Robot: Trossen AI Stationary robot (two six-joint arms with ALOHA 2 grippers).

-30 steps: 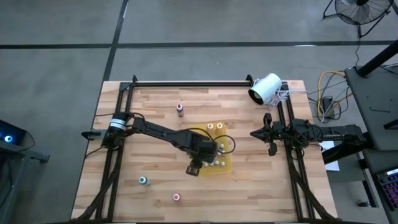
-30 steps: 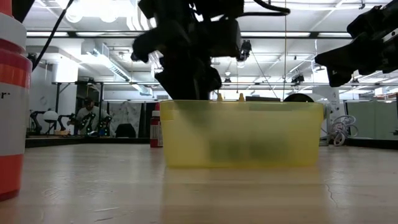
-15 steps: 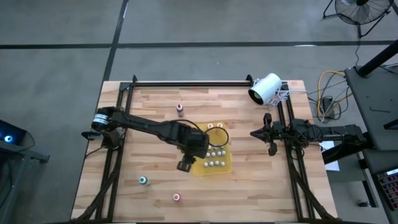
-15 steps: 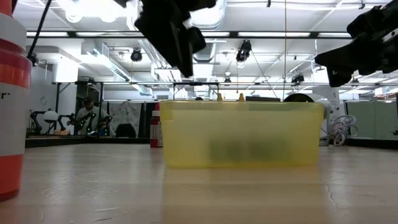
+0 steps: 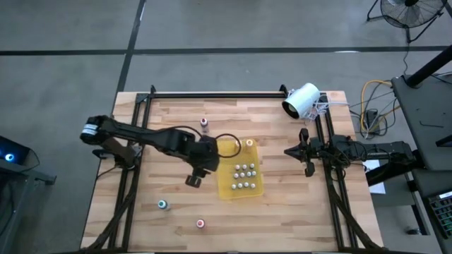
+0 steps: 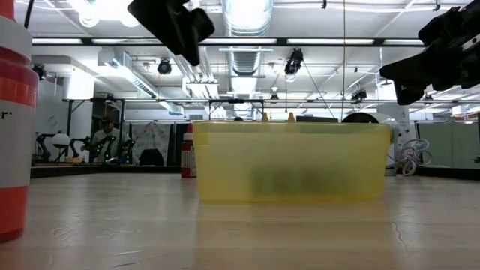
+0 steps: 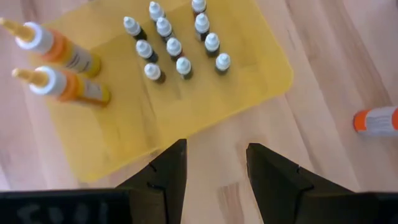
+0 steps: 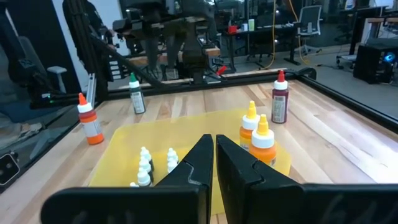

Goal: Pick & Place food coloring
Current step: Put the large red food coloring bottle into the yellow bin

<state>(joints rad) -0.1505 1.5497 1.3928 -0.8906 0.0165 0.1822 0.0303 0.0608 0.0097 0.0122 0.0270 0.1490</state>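
Plastic, light and stiff: the tiny white-capped food-coloring bottles [image 5: 244, 176] in the shallow yellow plastic tray [image 5: 227, 189] would tip easily; best pinched around the body. Pink-topped [image 5: 200, 224] and teal-topped [image 5: 162, 204] bottles stand toward six o'clock on the wooden worktop [image 5: 282, 212]. The left gripper [image 5: 193, 180], fingers apart and empty, has withdrawn toward nine o'clock off the tray. The right gripper [image 5: 289, 151] waits closed at three o'clock.

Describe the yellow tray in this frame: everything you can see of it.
The yellow tray is a translucent, plastic-looking rectangle with rounded corners and low walls, lying flat on the wooden table near its middle. Inside stand two orange bottles with pointed yellow tips and a cluster of small white-capped bottles. No gripper touches it; the left gripper hangs beside it, fingers apart and empty.
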